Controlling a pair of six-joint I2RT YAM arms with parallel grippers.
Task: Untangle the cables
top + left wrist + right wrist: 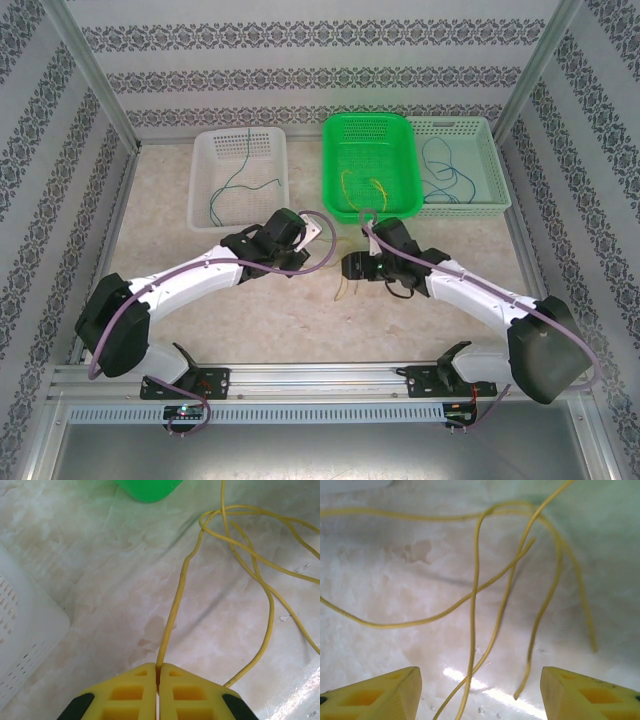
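Left gripper [158, 669] clenched on one thin yellow wire [175, 605], which runs to 12 o'clock into a loose yellow tangle [250, 555]. Right gripper [480, 680] released, fingers [395, 690] spread wide over that tangle on the pale marbled tabletop [380, 570]. From the top I see both grippers close together at 6 o'clock of the green plastic basket [332, 170], yellow wires [376, 186] inside it. Blue wire [440, 172] lies in the pale mint basket [495, 170] at 3 o'clock; a green-blue wire [235, 178] in the white basket [200, 185] at 9.

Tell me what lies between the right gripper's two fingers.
In the right wrist view, the open right gripper has loose yellow cable strands crossing the marble table between its fingers.
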